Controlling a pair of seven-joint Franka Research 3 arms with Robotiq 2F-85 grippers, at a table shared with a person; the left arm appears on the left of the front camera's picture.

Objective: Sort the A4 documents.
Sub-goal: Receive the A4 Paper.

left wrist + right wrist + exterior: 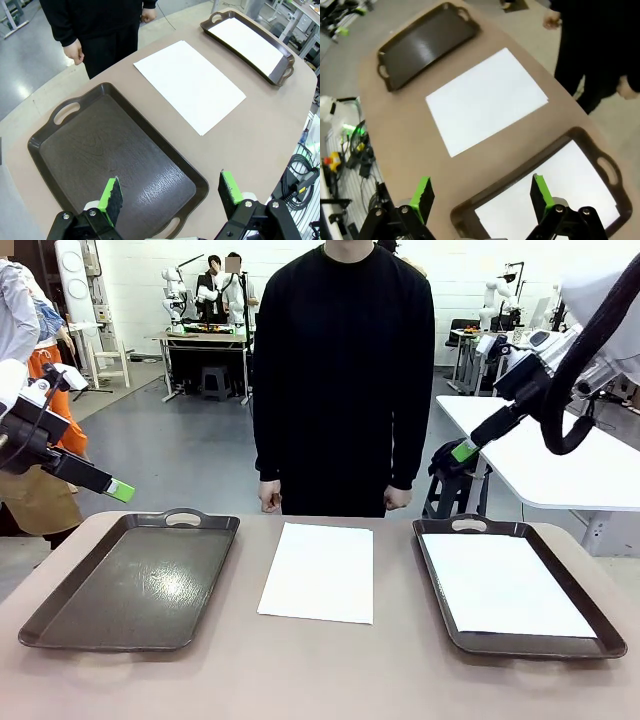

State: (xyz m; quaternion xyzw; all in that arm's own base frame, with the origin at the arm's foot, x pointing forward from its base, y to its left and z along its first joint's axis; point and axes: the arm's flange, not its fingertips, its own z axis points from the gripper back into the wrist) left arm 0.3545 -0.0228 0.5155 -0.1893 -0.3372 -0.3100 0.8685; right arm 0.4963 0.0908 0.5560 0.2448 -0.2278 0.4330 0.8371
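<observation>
A white A4 document (320, 571) lies flat on the table between two dark brown trays; it also shows as a sheet (190, 84) in the left wrist view and a sheet (486, 99) in the right wrist view. Another white sheet (500, 585) lies in the right tray (598, 618), seen too as a sheet (555, 200) under the right wrist. The left tray (60, 620) holds nothing. My left gripper (170, 195) hangs open above the left tray (45, 155). My right gripper (479, 192) hovers open high over the right tray's (470, 207) near end. The left fingertip (120, 491) and right fingertip (463, 450) stay above the table.
A person in a black top stands at the far edge, hands (270, 496) hanging at the sides. A white table (560, 455) stands to the far right. Cables (299, 172) lie on the floor beside the table's edge.
</observation>
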